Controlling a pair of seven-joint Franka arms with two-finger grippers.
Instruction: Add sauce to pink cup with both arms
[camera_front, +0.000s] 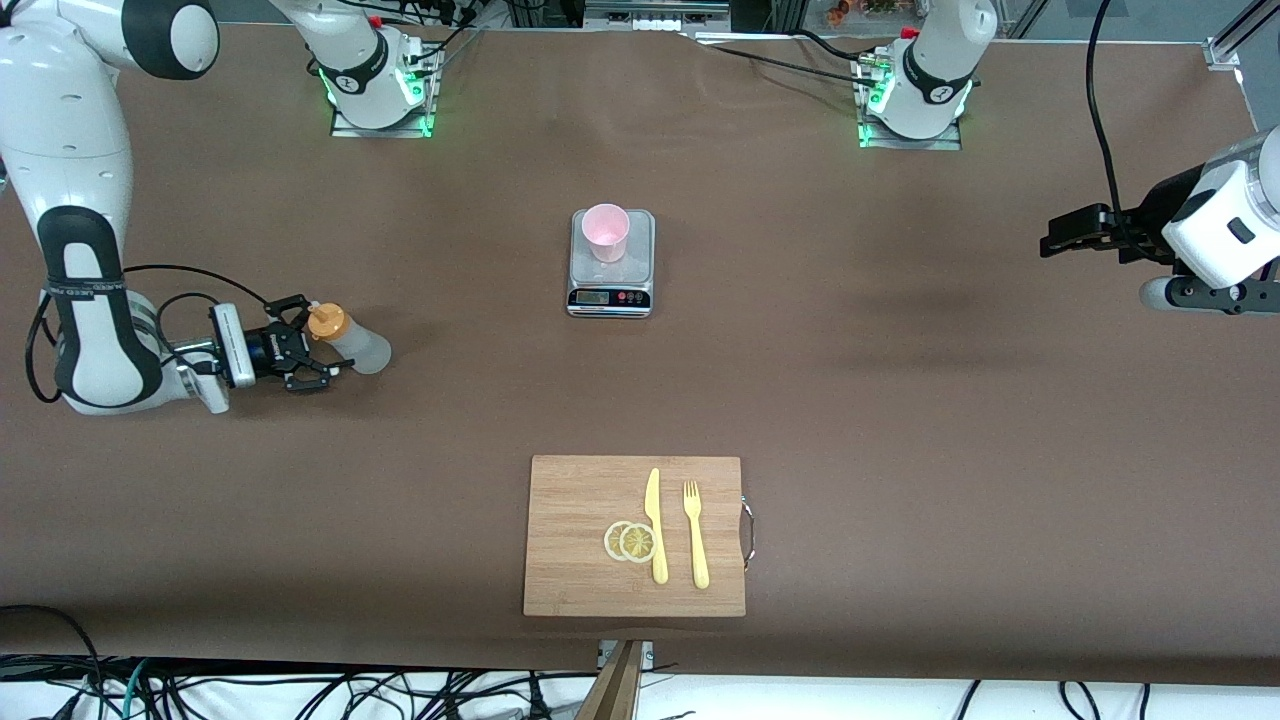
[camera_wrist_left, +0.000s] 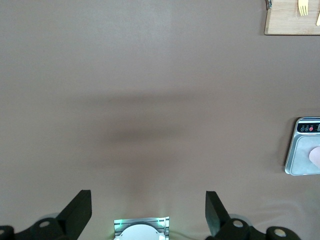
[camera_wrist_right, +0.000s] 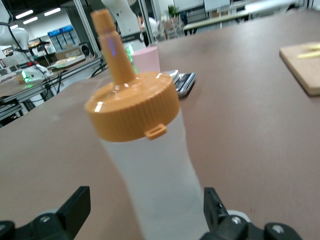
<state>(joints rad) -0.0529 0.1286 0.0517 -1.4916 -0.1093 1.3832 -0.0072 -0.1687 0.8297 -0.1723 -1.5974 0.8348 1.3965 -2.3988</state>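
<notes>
The sauce bottle (camera_front: 350, 340), frosted with an orange nozzle cap, stands on the table at the right arm's end. My right gripper (camera_front: 318, 340) is open around it, with a gap between each finger and the bottle. In the right wrist view the bottle (camera_wrist_right: 150, 165) fills the space between the spread fingers of my right gripper (camera_wrist_right: 146, 200). The pink cup (camera_front: 606, 232) stands on a small kitchen scale (camera_front: 610, 290) mid-table; it also shows in the right wrist view (camera_wrist_right: 146, 59). My left gripper (camera_front: 1048, 240) hangs open and empty over bare table at the left arm's end, where that arm waits (camera_wrist_left: 148, 200).
A wooden cutting board (camera_front: 580, 540) lies nearer the front camera than the scale, carrying a yellow knife (camera_front: 655, 525), a yellow fork (camera_front: 695, 535) and two lemon slices (camera_front: 630, 541). The scale (camera_wrist_left: 300, 165) and the board's corner (camera_wrist_left: 290, 22) show in the left wrist view.
</notes>
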